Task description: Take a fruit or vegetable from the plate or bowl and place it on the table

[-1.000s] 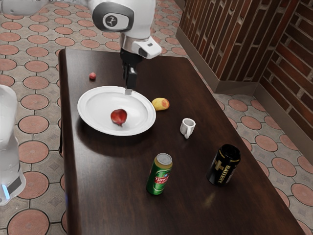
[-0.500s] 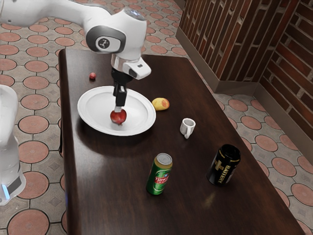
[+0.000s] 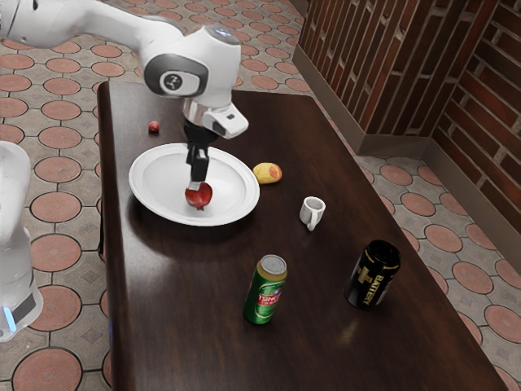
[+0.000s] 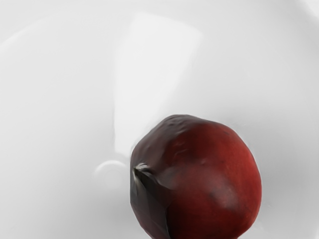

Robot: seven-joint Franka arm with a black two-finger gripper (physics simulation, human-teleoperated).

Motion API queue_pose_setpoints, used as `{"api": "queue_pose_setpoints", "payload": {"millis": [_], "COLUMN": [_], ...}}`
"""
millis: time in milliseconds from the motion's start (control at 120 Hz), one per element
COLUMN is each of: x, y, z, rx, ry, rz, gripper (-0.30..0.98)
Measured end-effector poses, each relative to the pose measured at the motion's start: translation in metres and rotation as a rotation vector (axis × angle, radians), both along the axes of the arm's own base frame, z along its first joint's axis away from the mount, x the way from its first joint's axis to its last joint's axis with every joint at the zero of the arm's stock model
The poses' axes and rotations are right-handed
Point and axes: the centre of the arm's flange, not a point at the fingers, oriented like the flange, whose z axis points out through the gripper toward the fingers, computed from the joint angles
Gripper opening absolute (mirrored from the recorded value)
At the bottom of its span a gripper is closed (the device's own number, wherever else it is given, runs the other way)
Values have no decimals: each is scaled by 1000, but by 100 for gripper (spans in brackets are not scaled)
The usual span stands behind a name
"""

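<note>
My hand is low over the white plate, right at the pomegranate that lies on it; I cannot tell whether it is spread or pinching the fruit. Just beside the plate, on my dark desk, lies a mango, with a white mug near it.

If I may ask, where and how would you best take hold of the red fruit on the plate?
Probably by the rounded flanks of the red fruit, from straight above: the raised rim of the plate surrounds it, and its pointed tip faces sideways.
</note>
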Motion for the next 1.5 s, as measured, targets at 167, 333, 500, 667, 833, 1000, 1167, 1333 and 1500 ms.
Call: {"api": "queue_pose_setpoints", "payload": {"millis": [167, 333, 500, 667, 833, 1000, 1167, 1333, 1500], "x": [7, 14, 16, 19, 20, 19, 24, 26, 31], "y": [1, 0, 5, 5, 6, 4, -13, -37, -88], "z": [-8, -17, -34, -44, -45, -48, -32, 9, 51], "rx": [0, -12, -20, -21, -25, -27, -13, 18, 44], "ry": [-1, -4, 5, 3, -8, -9, -42, -112, -172], "rz": [1, -8, 3, 4, 8, 3, -38, -90, -191], "gripper": [68, 69, 68, 68, 62, 39, 17, 17, 17]}}
